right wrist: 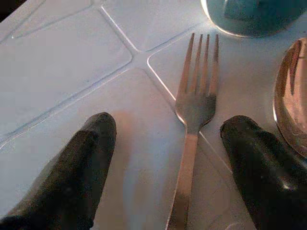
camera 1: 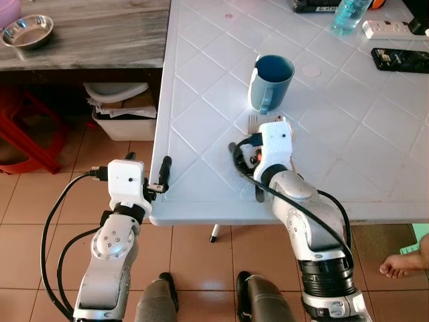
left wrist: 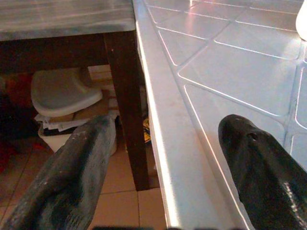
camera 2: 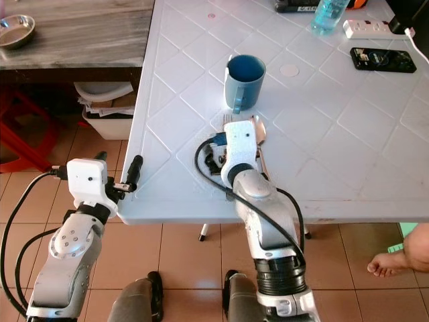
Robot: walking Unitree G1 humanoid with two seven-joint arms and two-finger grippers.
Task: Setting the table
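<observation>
Between the 2 spread black fingers (right wrist: 81, 172) of the right gripper (right wrist: 168, 167) lies the fork (right wrist: 192, 124), flat on the white table (camera 1: 201, 100) at lower centre of the head views. Its handle runs back under the wrist and its tines point toward the blue mug (camera 1: 271, 80) just above. Nothing is gripped; both fingers stand clear of the handle. A spoon (right wrist: 292, 110) lies just beside the fork, parallel to it. The fork's long axis runs along the gripper's reach, so closing would likely pinch it across the handle. At lower left, the left gripper (camera 1: 163, 176) hangs wide open and empty, straddling the table's edge.
</observation>
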